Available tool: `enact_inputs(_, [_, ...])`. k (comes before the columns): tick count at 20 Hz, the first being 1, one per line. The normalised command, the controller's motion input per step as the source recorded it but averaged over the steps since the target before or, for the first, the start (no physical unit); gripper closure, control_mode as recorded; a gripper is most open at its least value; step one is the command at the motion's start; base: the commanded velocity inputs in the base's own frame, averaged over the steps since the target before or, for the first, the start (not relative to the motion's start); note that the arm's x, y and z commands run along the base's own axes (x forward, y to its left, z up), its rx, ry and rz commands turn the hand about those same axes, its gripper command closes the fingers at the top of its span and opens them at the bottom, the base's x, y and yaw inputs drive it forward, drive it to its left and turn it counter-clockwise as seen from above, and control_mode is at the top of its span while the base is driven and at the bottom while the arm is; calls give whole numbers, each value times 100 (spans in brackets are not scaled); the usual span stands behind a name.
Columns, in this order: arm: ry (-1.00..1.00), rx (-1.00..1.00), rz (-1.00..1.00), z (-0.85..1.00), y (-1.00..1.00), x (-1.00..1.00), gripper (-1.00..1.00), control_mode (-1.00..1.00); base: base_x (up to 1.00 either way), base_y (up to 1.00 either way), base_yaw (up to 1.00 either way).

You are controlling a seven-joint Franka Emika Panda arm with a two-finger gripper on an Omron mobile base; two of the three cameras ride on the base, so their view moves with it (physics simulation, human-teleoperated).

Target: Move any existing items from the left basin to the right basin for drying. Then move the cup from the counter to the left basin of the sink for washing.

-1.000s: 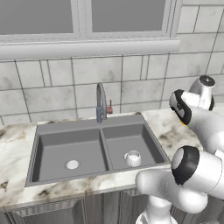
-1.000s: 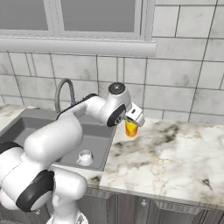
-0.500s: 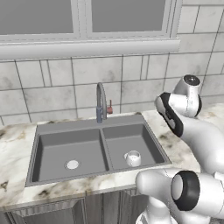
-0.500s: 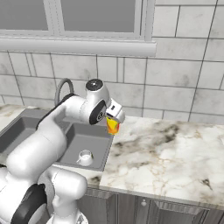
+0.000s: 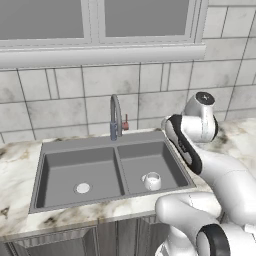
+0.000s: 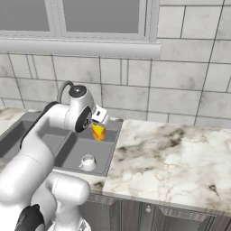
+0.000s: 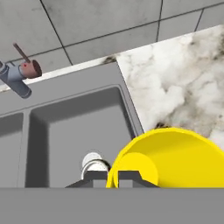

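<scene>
Holding the yellow cup point(image 6: 99, 131) in the air, the fingers point(image 7: 113, 176) pinch its rim above the right edge of the sink point(image 5: 75, 150), over the right basin point(image 5: 150, 161); white glossy mug point(image 5: 151, 181) sits upright in that narrower basin near its drain; left basin point(image 5: 65, 170) holds a round silver drain; curved grey faucet point(image 5: 115, 117) with small red lever stands at the far rim between basins; veined marble desk point(image 6: 180, 158) spreads right; cup tapered, handleless, red-orange banded.
</scene>
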Motion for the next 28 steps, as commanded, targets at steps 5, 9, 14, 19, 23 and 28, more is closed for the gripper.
enact_inputs(5, [2,0,11,-5,72,-1,100,-100,0,0,0])
enact_inputs(9, [5,0,9,-10,74,0,100,-100,0,0,0])
enact_inputs(14, [5,0,10,-17,70,9,100,-100,0,0,0])
enact_inputs(19, [2,0,10,-20,67,11,100,-100,0,0,0])
enact_inputs(23, [1,0,10,-23,69,12,100,-100,0,0,0])
enact_inputs(28, [0,0,10,-30,68,11,100,-100,0,0,0])
